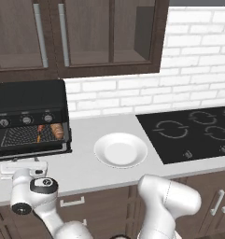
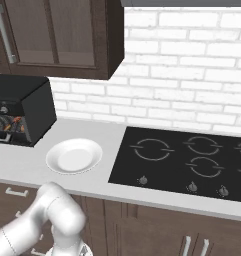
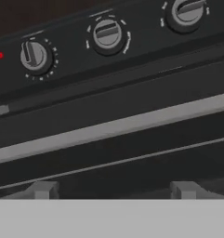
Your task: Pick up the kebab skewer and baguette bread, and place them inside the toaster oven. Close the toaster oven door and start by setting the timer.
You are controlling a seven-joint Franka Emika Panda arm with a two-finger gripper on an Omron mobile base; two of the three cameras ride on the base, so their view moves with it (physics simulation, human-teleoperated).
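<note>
The black toaster oven (image 1: 30,100) stands at the left end of the counter, with three silver knobs (image 3: 107,34) across its front panel. Through the front I see the kebab skewer (image 1: 39,133) and the golden baguette bread (image 1: 58,131) lying on the wire rack inside. The toaster oven door (image 3: 132,153) stands partly open, tilted down and out from the front, its grey handle bar (image 3: 108,129) running across the hand view. My gripper (image 3: 113,190) is open, low and right in front of the door, with nothing between its fingertips (image 3: 43,189). In the left base view the gripper (image 1: 23,167) sits just below the door.
An empty white plate (image 1: 120,150) lies on the grey counter (image 1: 86,175) right of the oven. A flat black cooktop (image 1: 193,133) fills the right side. Dark wall cabinets (image 1: 76,37) hang above the oven, and a white brick wall (image 2: 192,75) runs behind.
</note>
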